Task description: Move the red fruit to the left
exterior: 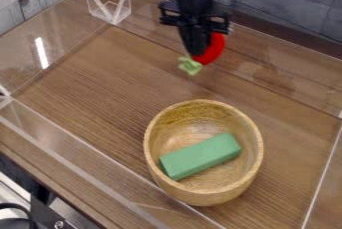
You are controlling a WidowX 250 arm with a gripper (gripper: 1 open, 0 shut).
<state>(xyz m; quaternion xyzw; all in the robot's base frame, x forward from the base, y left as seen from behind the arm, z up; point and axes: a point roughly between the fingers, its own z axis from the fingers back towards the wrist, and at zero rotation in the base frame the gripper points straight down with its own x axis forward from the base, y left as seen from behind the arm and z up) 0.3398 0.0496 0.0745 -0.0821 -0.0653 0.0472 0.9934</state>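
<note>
Black two-finger gripper [207,45], upper middle of frame, pointing down. Fingers pinched on the glossy red strawberry-like toy fruit [209,46] with a green leafy stem; opening narrow, nowhere near spread. Fruit sits between and partly behind the fingers, red showing on the right side, stem poking out lower left. Can't tell whether the fruit touches the tabletop.

Single camera view, rest of it: brown wooden tabletop [94,103] under everything. Round light wooden bowl [171,132], lower middle, well apart from gripper and fruit, which are above it in the frame. Green rectangular block [201,156] inside the bowl, lying at a slant, lower left to upper right. White wire-like stand [111,5] in the upper left, left of the gripper. Black cables [27,213] at the lower left corner, partly cut off by the frame edge.
</note>
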